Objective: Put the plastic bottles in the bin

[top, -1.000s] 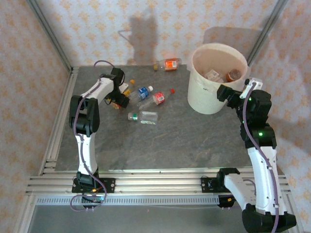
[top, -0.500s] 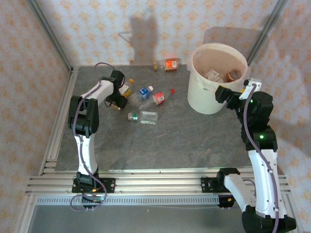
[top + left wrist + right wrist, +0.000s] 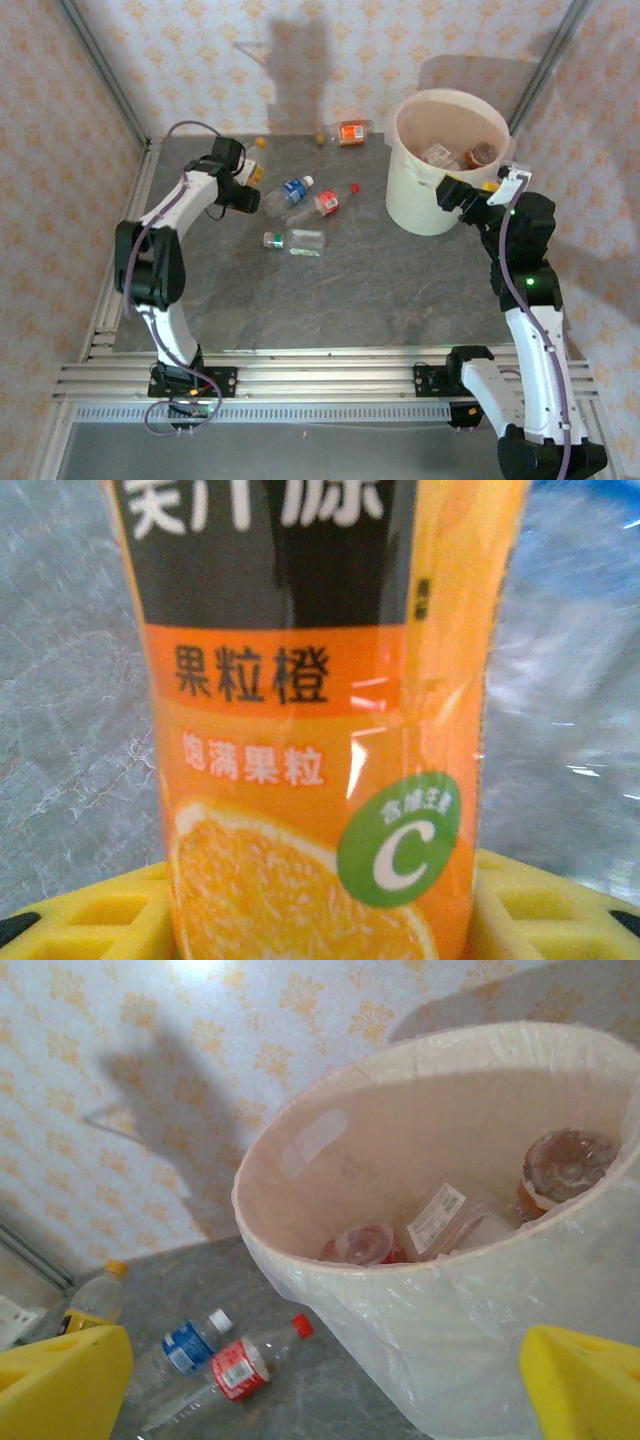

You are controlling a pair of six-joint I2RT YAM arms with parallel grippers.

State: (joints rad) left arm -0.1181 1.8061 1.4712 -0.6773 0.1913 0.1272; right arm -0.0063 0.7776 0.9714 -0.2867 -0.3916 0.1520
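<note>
Well over on the far left of the table (image 3: 400,290), the left claw (image 3: 243,190) is pinching the orange-label bottle (image 3: 320,780). In the left wrist view its yellow pads (image 3: 90,910) press against either side of the label, which shows a cut orange and a green circle with a C. From above, the bottle's orange cap points toward the back wall. Whether the bottle is touching the table, I cannot tell.

Just right of that claw lie three more bottles close together: a blue-label bottle (image 3: 292,190), a red-label bottle (image 3: 328,202) with a red cap, and nearer the arms a clear bottle (image 3: 295,240) with a green cap. A red-orange bottle (image 3: 348,132) lies apart at the table's far edge.

The bin (image 3: 415,195) stands upright at the far right, with several food containers already lying in the bottom. The right claw (image 3: 465,190) hangs just beside the bin's near right wall, fingers spread wide and pinching nothing; its wrist view looks over the rim into the pale pinkish inside
</note>
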